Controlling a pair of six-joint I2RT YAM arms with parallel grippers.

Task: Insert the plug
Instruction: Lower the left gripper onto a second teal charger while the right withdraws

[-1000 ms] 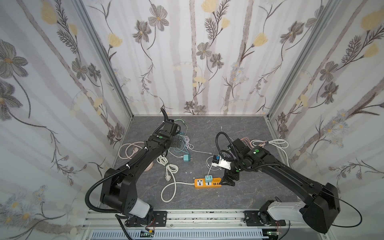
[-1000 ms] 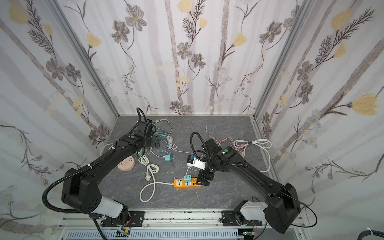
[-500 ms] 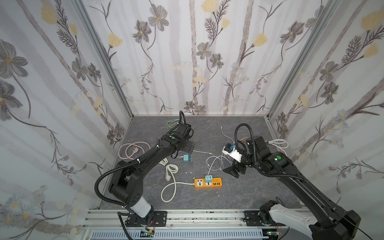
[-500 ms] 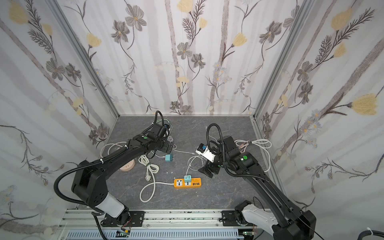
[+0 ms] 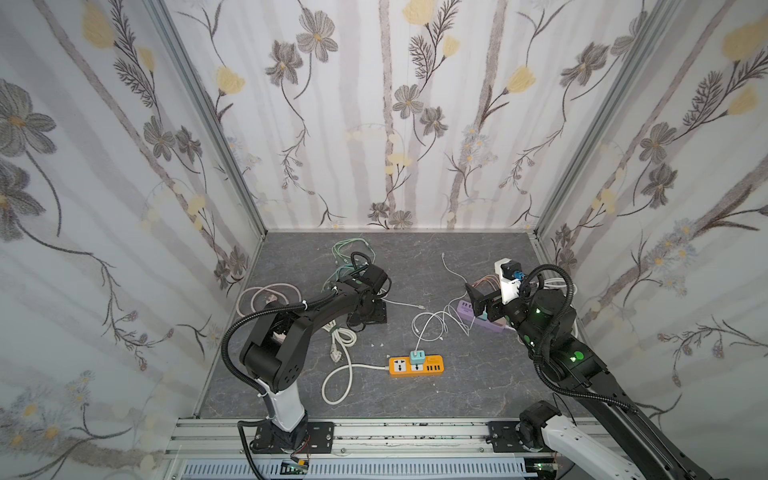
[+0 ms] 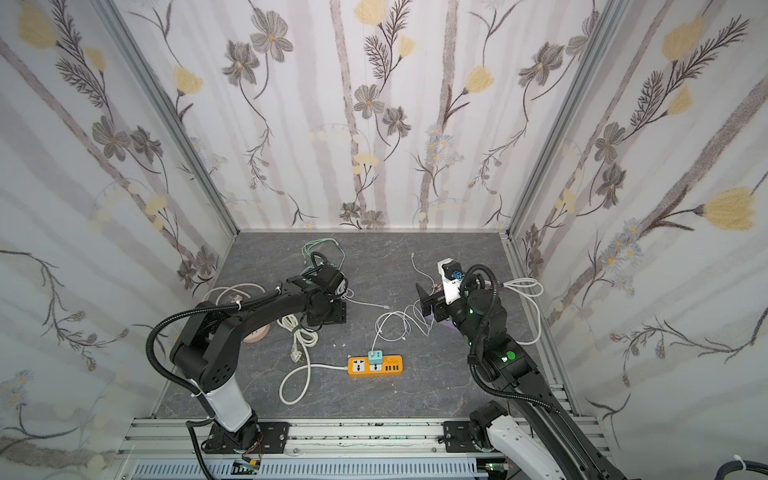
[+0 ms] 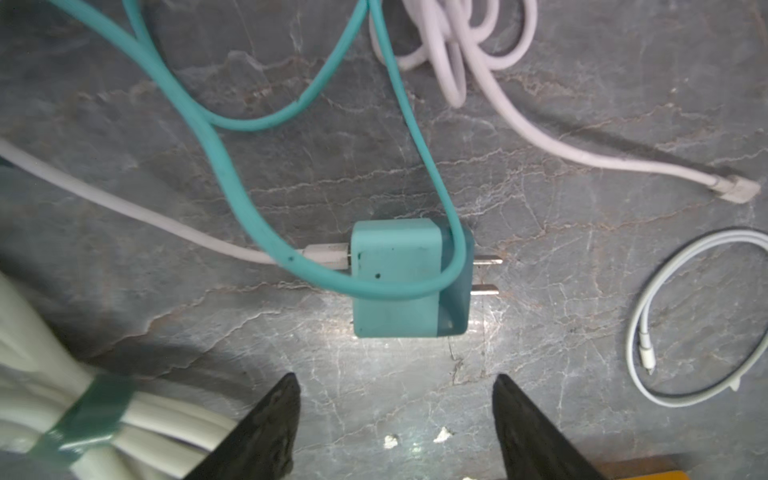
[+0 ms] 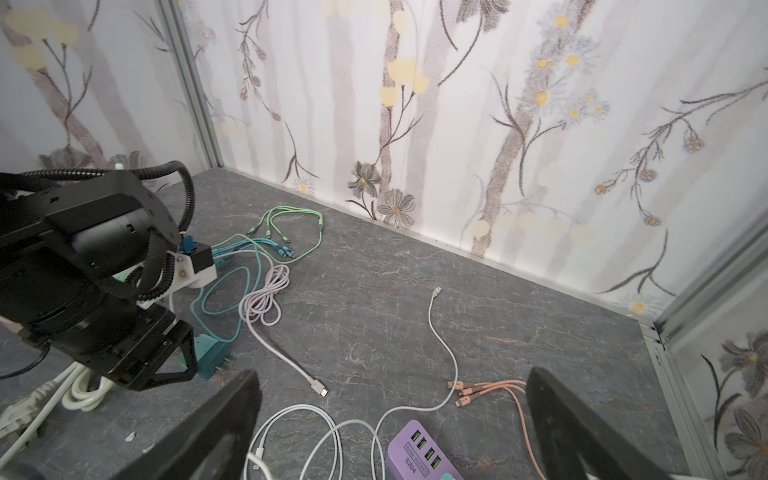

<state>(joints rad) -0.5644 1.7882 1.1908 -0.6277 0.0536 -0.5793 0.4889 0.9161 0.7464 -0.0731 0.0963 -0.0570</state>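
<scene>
1. The left gripper [image 7: 395, 386] points down at the table [image 7: 582, 124]. Its two black fingers [image 7: 274, 419] stand clearly apart, with only bare stone between them. They hold nothing and touch nothing.
2. The right gripper [image 8: 392, 374] hangs above the table with its jaws spread wide and empty. A purple charging hub [image 8: 419, 453] lies below it.
3. The plug [image 7: 399, 278], a teal block, lies flat on the table just beyond the left fingertips and in line with the gap between them, not yet inside it. In both top views the left gripper hides it.
4. Its two metal prongs [image 7: 486, 274] lie level with the table. The line from cable end to prongs runs crosswise to the jaws' reach, from one finger's side to the other's. In the right wrist view the prongs face toward the right arm's side.
5. A white cable [image 7: 124, 208] enters the plug at the end opposite the prongs. A teal cable [image 7: 216, 141] loops over its top.
6. The orange power strip [image 5: 415, 366] lies well apart from the plug, nearer the front rail. A second plug [image 5: 417, 356], also teal, already sits in one of its sockets.
</scene>
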